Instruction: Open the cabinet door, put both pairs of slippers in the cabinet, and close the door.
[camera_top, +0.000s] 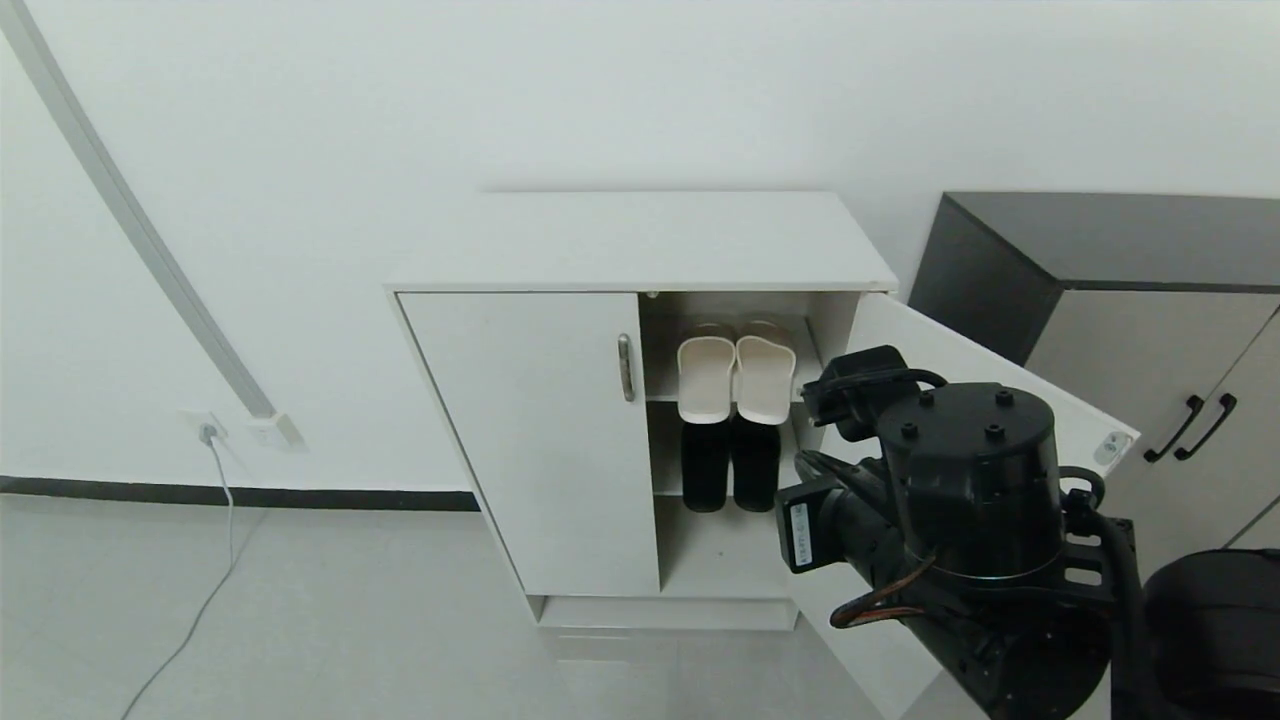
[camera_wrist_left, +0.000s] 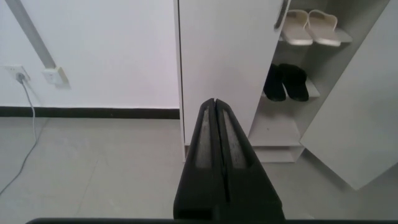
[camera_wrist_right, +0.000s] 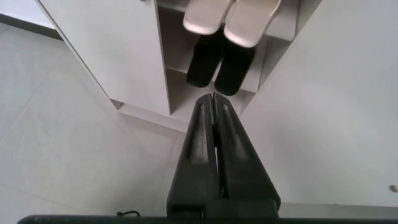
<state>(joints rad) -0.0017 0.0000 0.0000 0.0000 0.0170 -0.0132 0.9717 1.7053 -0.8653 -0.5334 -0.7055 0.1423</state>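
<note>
Right pincer (camera_wrist_right: 214, 102) has its two fingers pressed flat together with nothing between them, and it points down toward the foot of the white shoe cabinet (camera_top: 640, 240). The left pincer (camera_wrist_left: 214, 102) is likewise closed and empty, aimed at the floor (camera_wrist_left: 93, 168) in front of the cabinet's shut left door (camera_top: 530, 440). Just beyond the right pincer's tips sit the black slippers (camera_wrist_right: 217, 65) on the middle shelf, heels outward. The cream slippers (camera_wrist_right: 230, 15) are on the shelf above them, so both pairs appear stowed and only the closing seems left. That move turns on the open right door (camera_top: 900, 328). It stands upright, hinged on the cabinet's right side and swung out toward the robot, with its long axis vertical. It lies to the right of the right pincer, which sits on the side of its inner face. The right arm is plainly the nearer one, and the left is well apart. By my reading, a push would have to come from the outer face, round the free edge. The head view shows the whole swing of the door and the dark cabinet (camera_top: 1100, 240) close behind it. The right wrist view gives only a plain stretch of panel (camera_wrist_right: 336, 93), though it shows the closed fingers clearly.
</note>
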